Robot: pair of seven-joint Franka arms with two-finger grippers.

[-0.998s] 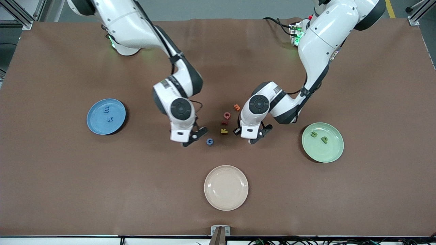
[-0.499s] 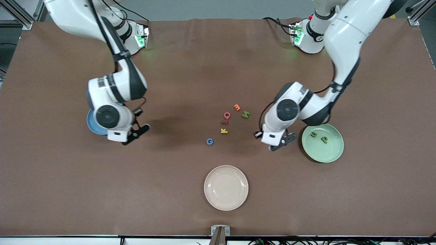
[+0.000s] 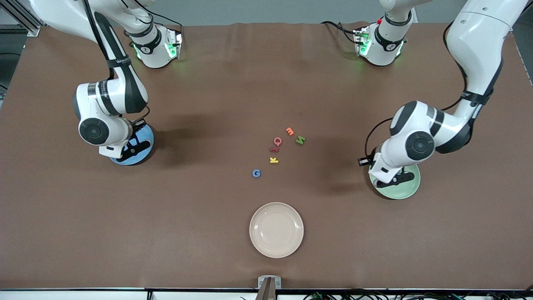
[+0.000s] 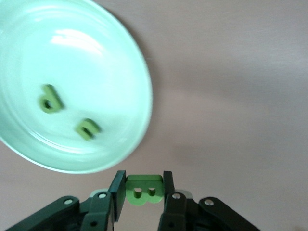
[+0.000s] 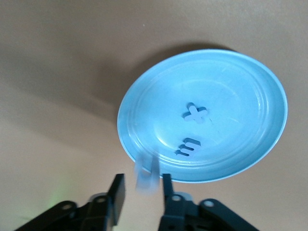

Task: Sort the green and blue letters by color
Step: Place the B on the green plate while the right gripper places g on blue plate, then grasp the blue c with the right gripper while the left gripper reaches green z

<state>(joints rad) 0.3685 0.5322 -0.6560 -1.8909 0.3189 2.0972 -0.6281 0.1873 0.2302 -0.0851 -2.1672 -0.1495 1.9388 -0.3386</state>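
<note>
The bench (image 3: 233,250) carries three plates: a cream plate (image 3: 276,229) nearest the front camera, a blue plate (image 3: 146,146) toward the right arm's end, and a green plate (image 3: 406,189) toward the left arm's end.

The left end effector (image 4: 140,188) hangs over the green plate's rim, clenched on a green letter B (image 4: 141,189); a green P (image 4: 50,101) and a green U (image 4: 88,128) already lie in that plate. The right end effector (image 5: 140,185) hangs over the blue plate's rim, its fingers opening and a small blue letter (image 5: 146,174) too blurred to read falling from them; a blue X (image 5: 195,112) and a blue E (image 5: 188,147) lie in the plate.

Both arms look to be at the drop step. To do it well, the left one should carry its piece inward from the rim toward the plate's flat middle, over a bare patch clear of the letters already there, then come low before letting go, so the light piece does not bounce or skid out over the shallow lip.

Left to sort in the middle of the bench are a blue G (image 3: 256,173) and a green N (image 3: 300,140), the N close to an orange letter (image 3: 290,131), a red letter (image 3: 277,141) and a yellow K (image 3: 273,160), which should stay put.
</note>
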